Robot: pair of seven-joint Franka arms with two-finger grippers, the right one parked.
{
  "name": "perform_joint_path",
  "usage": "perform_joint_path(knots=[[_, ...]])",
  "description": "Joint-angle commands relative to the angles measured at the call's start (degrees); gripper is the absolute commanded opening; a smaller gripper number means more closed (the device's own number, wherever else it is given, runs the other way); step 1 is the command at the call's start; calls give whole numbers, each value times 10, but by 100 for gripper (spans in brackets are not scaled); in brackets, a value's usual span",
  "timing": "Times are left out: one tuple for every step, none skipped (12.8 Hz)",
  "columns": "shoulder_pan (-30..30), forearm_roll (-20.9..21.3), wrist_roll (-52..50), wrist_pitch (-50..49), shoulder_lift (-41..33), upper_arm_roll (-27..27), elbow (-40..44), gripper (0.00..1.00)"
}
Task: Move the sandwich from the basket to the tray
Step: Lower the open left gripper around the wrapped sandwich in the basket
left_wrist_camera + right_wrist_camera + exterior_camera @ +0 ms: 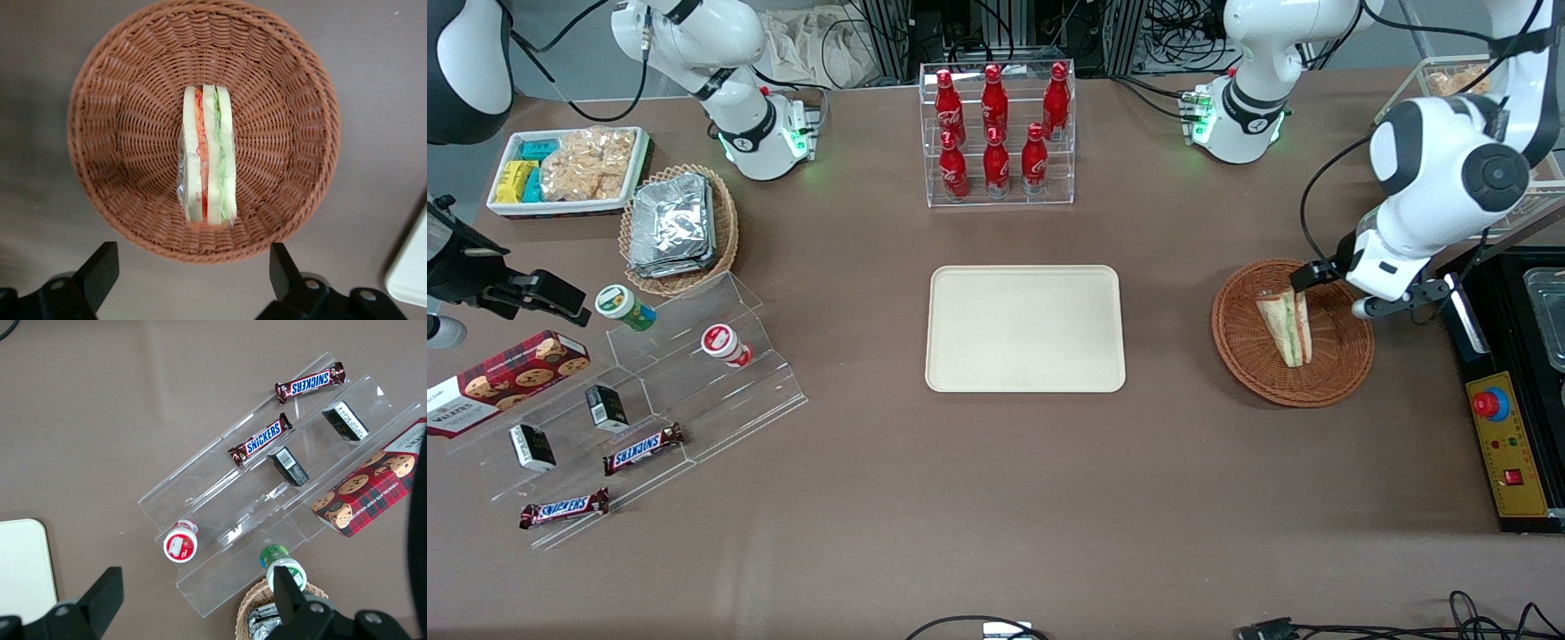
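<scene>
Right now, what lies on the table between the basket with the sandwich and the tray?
Nothing: in the front view only bare brown table separates the basket and the tray. The gripper hangs open above the sandwich.

The working arm is glossy white with rounded joint housings, dark grey bands and a round black cap on its big elbow joint. Its white base glows green, with cables plugged in alongside. A black cable loops from the wrist. The gripper [1329, 289] above the basket has black, wedge-shaped fingers [98, 268], spread wide.
</scene>
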Motion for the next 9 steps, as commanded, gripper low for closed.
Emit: perform_joint_path(knots=[[0, 4, 13, 94, 48, 1, -40, 100], [0, 4, 13, 119, 73, 1, -43, 100], [0, 4, 13, 140, 93, 1, -45, 100], [0, 4, 13, 162, 104, 1, -52, 100], [-1, 4, 13, 170, 111, 1, -53, 100], [0, 4, 13, 170, 113, 1, -53, 100], [0, 4, 13, 170, 112, 1, -53, 97], [-1, 4, 13, 170, 112, 1, -53, 65], [0, 4, 13, 169, 112, 1, -53, 13]])
